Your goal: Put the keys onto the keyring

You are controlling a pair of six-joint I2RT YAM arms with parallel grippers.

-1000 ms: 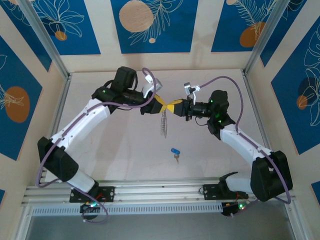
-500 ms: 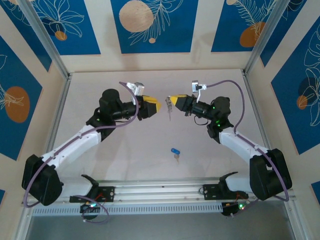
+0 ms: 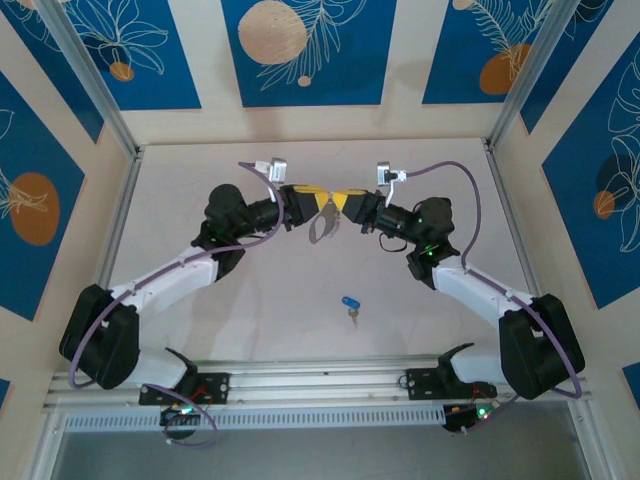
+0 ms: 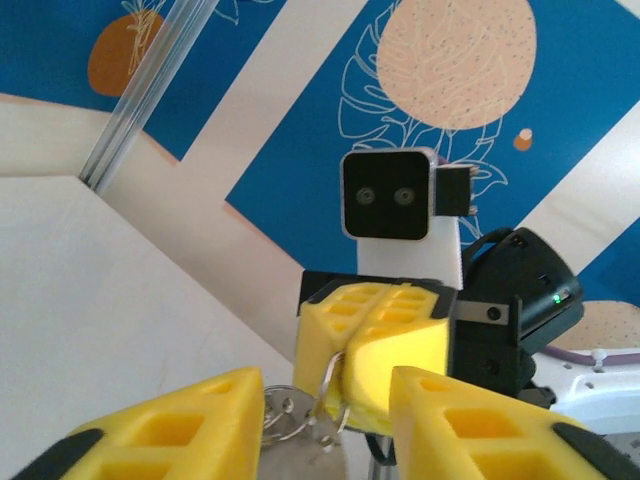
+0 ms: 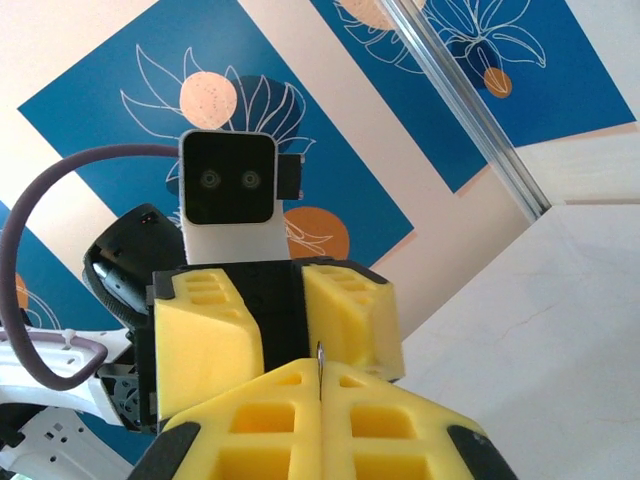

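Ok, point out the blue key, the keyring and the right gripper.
blue key (image 3: 349,303), top external view, on its blue plastic head.
keyring (image 3: 321,230), top external view, on its hanging grey metal.
right gripper (image 5: 320,370), right wrist view, midway between its shut fingertips.

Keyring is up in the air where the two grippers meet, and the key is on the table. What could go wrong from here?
1. The right gripper pinches the keyring by a thin edge; it may slip or swing out.
2. The left gripper is open around the keyring, close to the right one; closing could bump it.
3. The blue key lies on the table below, so one arm must leave to fetch it.
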